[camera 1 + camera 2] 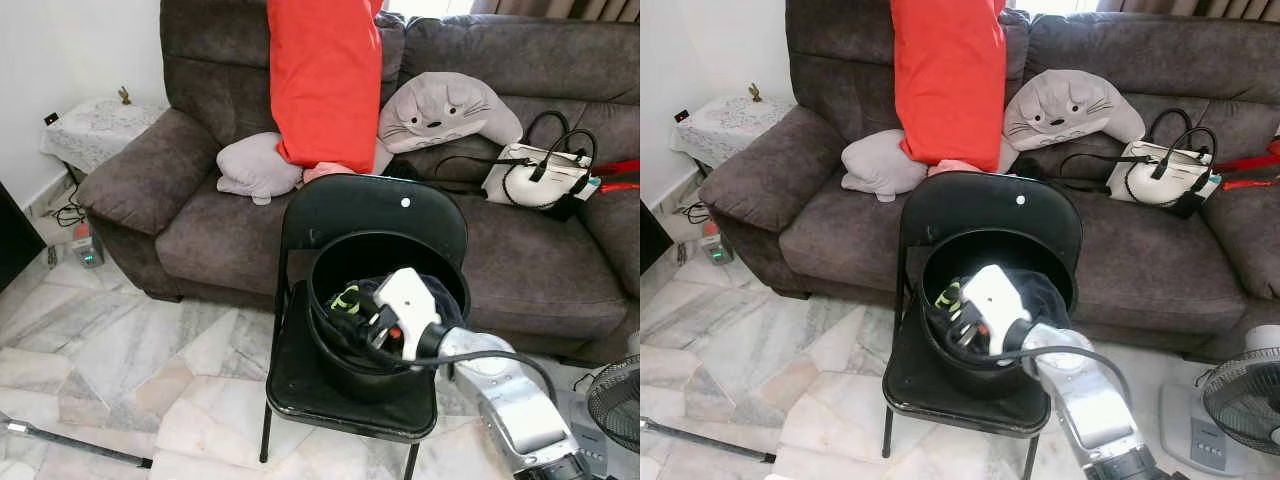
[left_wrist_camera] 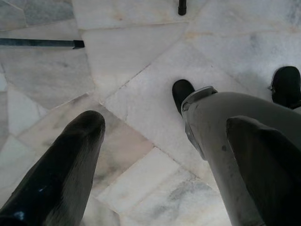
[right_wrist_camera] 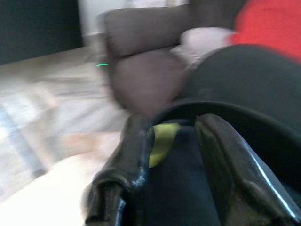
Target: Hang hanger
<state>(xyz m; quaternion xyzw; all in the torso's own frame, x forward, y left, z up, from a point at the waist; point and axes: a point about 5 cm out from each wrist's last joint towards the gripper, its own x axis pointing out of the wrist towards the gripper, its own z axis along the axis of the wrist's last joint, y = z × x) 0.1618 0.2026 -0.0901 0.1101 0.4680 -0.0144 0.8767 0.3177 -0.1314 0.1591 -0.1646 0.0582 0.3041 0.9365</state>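
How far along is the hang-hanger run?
Early. Nothing looks hung yet. In hand: the right gripper is reaching into the black bucket on the folding chair, fingers apart beside a yellow-green hanger lying on dark clothes. Whether it has a grip is unclear. The left gripper hangs open over the floor. Left: lift the hanger out and hang it.

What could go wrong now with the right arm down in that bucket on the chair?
1. The right end effector is inside the black bucket, which sits on a light folding chair; a sideways pull may tip or slide it.
2. Dark clothing surrounds the yellow-green hanger, so fabric might snag and come along.
3. The right wrist view is blurred, so grip alignment is hard to judge.
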